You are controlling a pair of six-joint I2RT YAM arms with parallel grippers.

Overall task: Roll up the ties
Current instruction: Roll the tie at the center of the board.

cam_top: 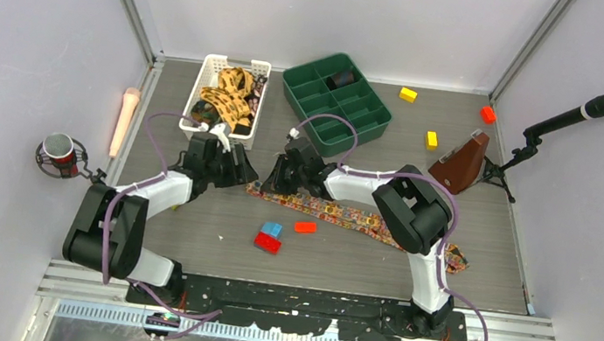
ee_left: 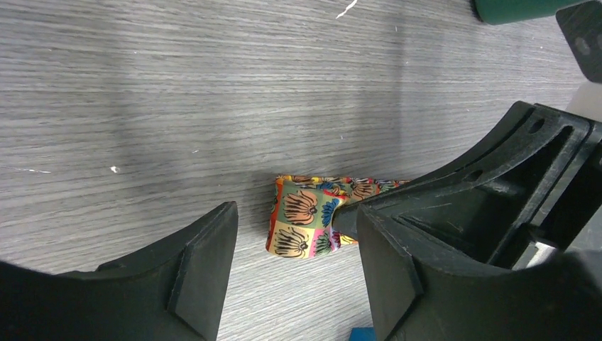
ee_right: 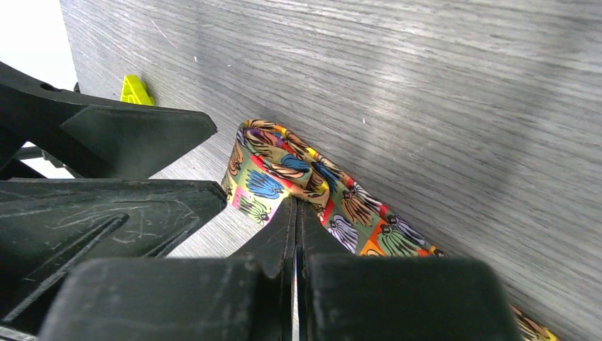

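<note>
Overhead, the tie's (ee_left: 305, 220) curled end peeks out between the grippers (both wrist views show it).

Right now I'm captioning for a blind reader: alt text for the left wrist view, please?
A colourful patterned tie, its end curled over, lies on a grey wood-grain table, seen between the left arm's open jaws. The right arm's black jaws reach in from the right and touch it; a green tray corner shows top right.

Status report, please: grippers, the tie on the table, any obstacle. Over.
Left gripper open, straddling the folded end of the multicoloured patterned fabric tie. Right gripper shut, tips at that fold. Small red plastic block close beside it.
</note>
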